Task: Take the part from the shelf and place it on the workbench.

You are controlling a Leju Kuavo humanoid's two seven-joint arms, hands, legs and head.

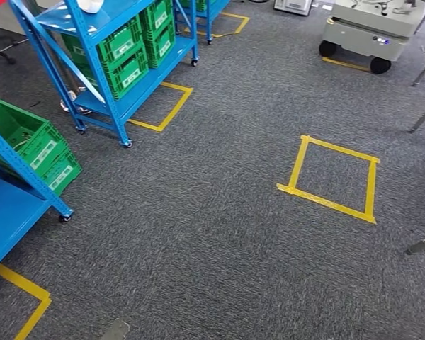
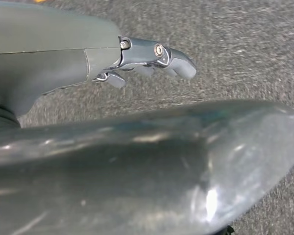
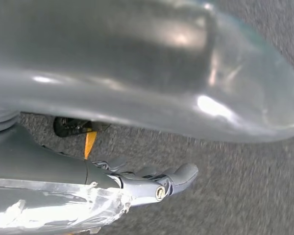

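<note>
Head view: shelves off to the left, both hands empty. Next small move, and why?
Probably turn left and step toward the blue shelf with the green bins. It sits left of center and across the carpet, likely out of reach. The left hand and right hand hang over carpet holding nothing, so no part is picked yet.

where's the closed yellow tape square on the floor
In the head view, the yellow tape square lies on the grey carpet right of centre, apart from the blue shelves at left.

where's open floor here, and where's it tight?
Open: the grey carpet between the blue shelf and the taped yellow square, and inside that square. Tight: on the left among the shelf, its green crates and the near green crate.
</note>
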